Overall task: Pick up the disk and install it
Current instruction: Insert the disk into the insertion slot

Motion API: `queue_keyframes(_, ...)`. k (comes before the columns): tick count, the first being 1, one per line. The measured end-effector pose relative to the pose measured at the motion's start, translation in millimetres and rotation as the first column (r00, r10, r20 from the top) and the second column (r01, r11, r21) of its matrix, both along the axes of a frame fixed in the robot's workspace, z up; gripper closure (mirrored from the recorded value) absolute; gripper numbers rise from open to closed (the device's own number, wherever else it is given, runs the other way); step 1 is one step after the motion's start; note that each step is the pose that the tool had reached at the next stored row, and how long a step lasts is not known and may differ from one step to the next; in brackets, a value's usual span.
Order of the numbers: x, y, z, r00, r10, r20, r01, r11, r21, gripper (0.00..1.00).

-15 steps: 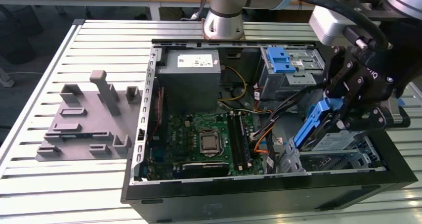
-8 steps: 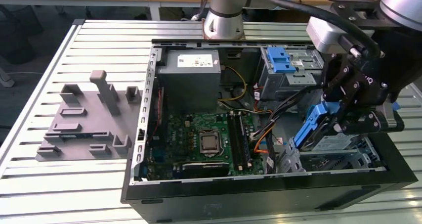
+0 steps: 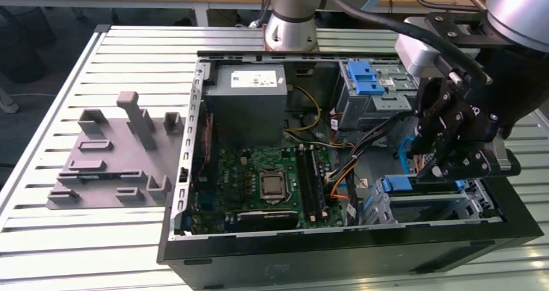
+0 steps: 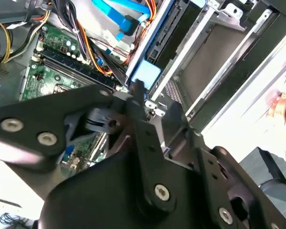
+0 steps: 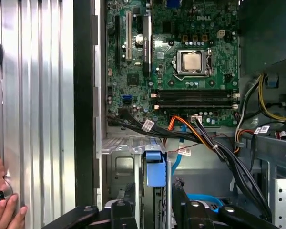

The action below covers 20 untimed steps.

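Disk [image 5: 155, 168] edge-on between the jaws

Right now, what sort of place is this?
Probably a robotics lab or workshop: an open computer case sits on a slatted metal table, and a robot arm stands by it.

Gripper [image 5: 154, 193] is over the grey drive bay [image 5: 119, 167]. The disk [image 5: 155, 168], blue rail end showing, stands edge-on in the bay right at the gripper's tip. Farther ahead of the tool is the orange and black cable bundle [image 5: 205, 138], then the motherboard [image 5: 148, 81] with its CPU socket [image 5: 193, 62]. Off to one side are the black case wall [image 5: 83, 95] and the slatted table [image 5: 38, 95], with a person's hand [image 5: 2, 210] on it.
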<state>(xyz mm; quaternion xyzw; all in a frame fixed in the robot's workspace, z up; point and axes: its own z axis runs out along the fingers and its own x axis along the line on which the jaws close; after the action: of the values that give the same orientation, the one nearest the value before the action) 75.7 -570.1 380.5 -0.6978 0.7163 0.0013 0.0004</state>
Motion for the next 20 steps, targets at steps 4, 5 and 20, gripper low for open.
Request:
queue_keyframes(4, 0.0, -0.1, -2.0, 1.0000, 0.000, 0.0000, 0.000, 1.0000, 0.0001, 0.70)
queue_keyframes(5, 0.0, -0.1, -2.8, 1.0000, 0.000, 0.0000, 0.000, 1.0000, 0.0001, 0.76)
queue_keyframes(20, 0.0, 0.0, -20.9, 1.0000, 0.000, 0.0000, 0.000, 1.0000, 0.0000, 0.89)
